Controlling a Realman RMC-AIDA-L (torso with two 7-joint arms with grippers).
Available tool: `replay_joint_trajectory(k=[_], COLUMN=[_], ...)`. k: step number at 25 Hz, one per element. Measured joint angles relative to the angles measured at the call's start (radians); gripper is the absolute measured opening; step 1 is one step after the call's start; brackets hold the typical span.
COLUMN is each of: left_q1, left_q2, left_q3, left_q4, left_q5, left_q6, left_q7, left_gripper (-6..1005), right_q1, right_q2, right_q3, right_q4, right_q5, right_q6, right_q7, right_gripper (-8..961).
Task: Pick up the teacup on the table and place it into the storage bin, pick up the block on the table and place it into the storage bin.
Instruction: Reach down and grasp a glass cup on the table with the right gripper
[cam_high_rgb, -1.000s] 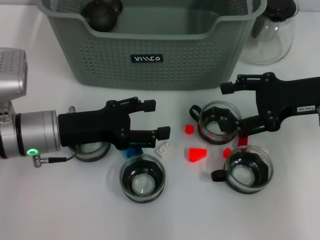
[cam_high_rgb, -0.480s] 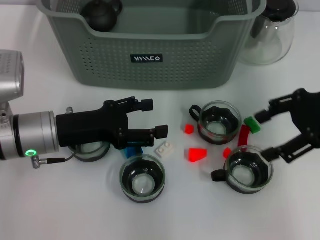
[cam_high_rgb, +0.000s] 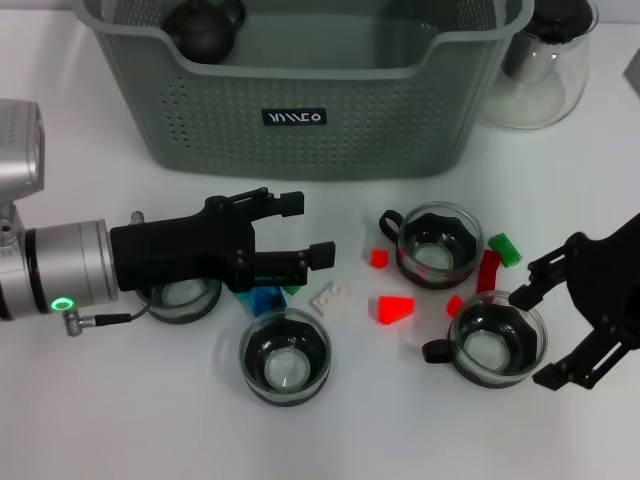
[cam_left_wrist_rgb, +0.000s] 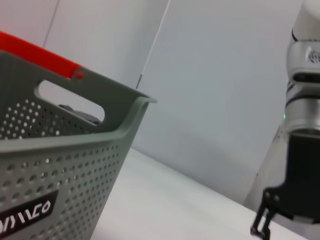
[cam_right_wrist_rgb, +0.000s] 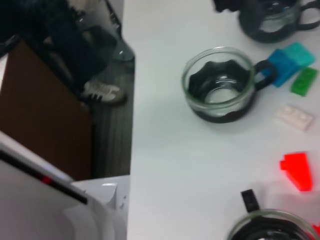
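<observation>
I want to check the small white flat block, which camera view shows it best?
The head view: the small white flat block lies unobstructed on the table between the teacups, near the left gripper. The right wrist view shows it too, blurrier. The left wrist view misses it.

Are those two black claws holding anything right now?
No. The left claw and the right claw are both open and empty above the white table.
</observation>
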Motion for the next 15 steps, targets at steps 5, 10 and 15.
replay_joint_trajectory(k=[5, 10, 15], left_q1=[0.004, 0.014, 0.022], left_q2=[0.000, -0.004, -0.005], left_q3=[0.000, 0.001, 0.001], left_q4=[-0.010, -0.011, -0.011], left_q5=[-0.010, -0.012, -0.014], left_q6=[0.000, -0.003, -0.003], left_q7=[0.000, 0.000, 0.000], left_gripper=[903, 903, 903], right_q1=[0.014, 0.023, 0.028], right_q2=[0.009, 0.040, 0.067], right_q3=[-0.068, -0.092, -0.134], right_q4=[0.006, 0.005, 0.020], right_q5=[-0.006, -0.071, -0.118], right_q6=[0.004, 0.031, 0.070], right_q7=[0.000, -0.007, -0.012], right_gripper=[939, 936, 932])
